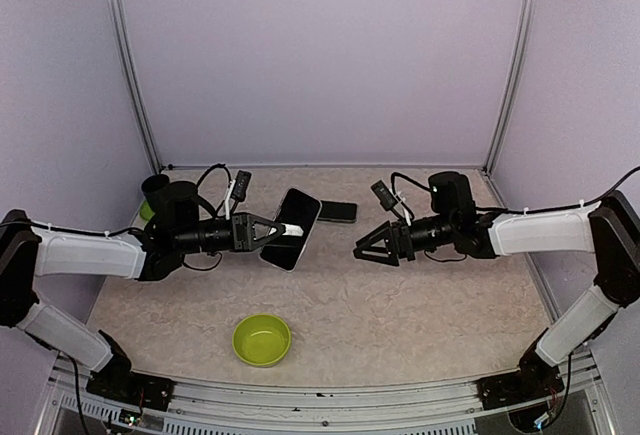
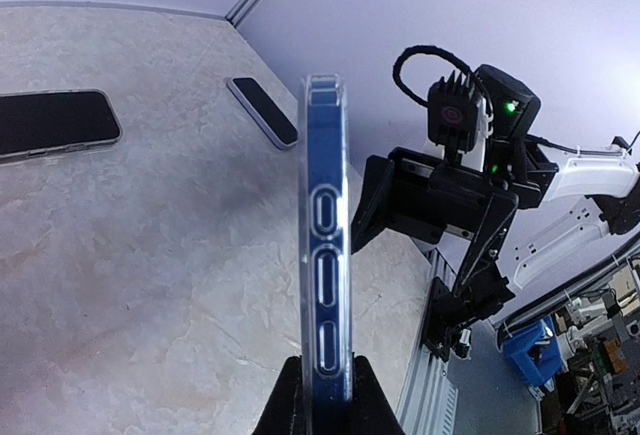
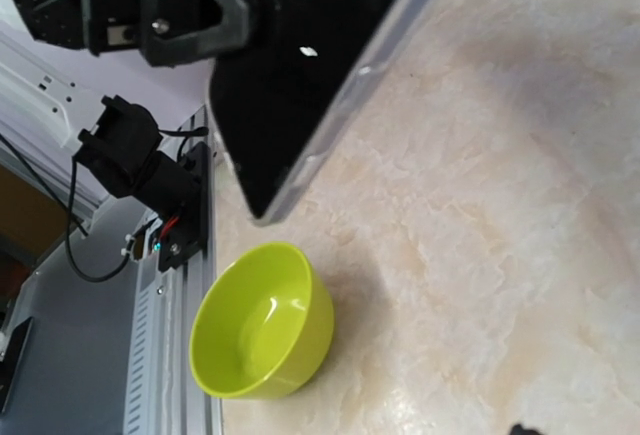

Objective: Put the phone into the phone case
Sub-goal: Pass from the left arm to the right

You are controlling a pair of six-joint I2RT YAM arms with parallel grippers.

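The mottled beige bench (image 1: 400,305) carries a lime-green bowl (image 1: 261,340) near its front edge, a dark phone (image 1: 338,211) toward the back, and a black cup (image 1: 154,188) at its back-left corner.

Count: 3 phone-sized slabs: 1 clear case (image 2: 325,245) with blue inside, plus dark phone (image 2: 55,125) and second dark phone (image 2: 262,112). 2 green bowls (image 1: 262,340). 1 black cup (image 1: 155,187). 2 arms: left arm (image 1: 90,253), right arm (image 1: 545,230).

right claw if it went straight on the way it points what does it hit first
Probably the phone, held off the table by the left claw; the open right claw points straight at it, though depth is unclear.
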